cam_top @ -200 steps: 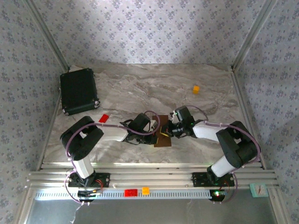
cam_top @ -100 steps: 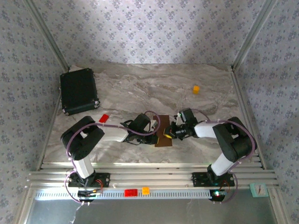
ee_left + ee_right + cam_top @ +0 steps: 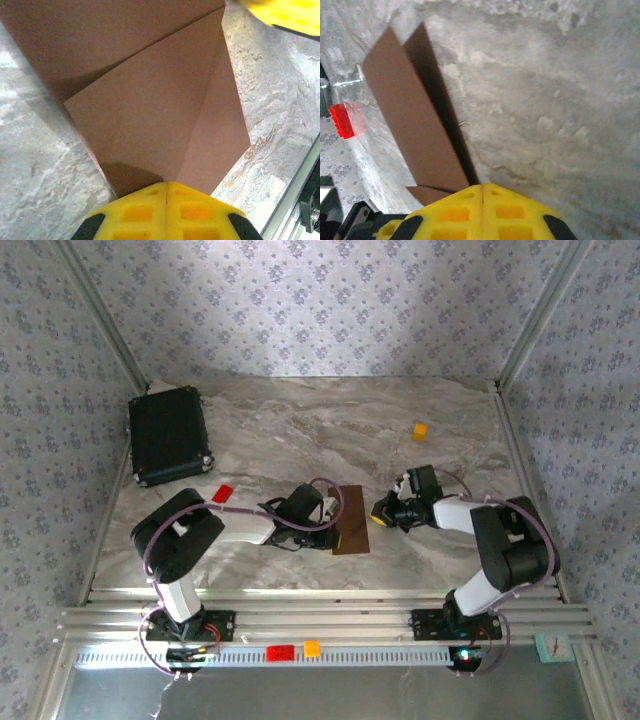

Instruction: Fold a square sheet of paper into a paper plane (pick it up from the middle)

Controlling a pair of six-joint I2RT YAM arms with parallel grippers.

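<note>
**Partly folded sheet held at one edge, second gripper free**

The square sheet of paper (image 3: 350, 520) lay at the lower centre of the overhead view, on the marble table (image 3: 300, 420), already doubled into a narrow brown rectangle. In the left wrist view a flap with a diagonal crease lay over it. The left gripper (image 3: 166, 197) had its yellow fingers pressed together on the near edge of the paper, apparently pinching it. The shadow beneath showed the sheet raised off the table. The right gripper (image 3: 382, 512) stood just beside the paper's right edge with its fingers closed on nothing. A red block (image 3: 221, 493) lay to the left, well apart from the sheet.

The step in hand appeared to be the forming of a nose flap. To do it well, the pinch should stay firm while the free gripper presses along the diagonal crease from the held edge outward. A light, flat stroke would probably keep the thin paper from buckling or sliding out of alignment.
</note>
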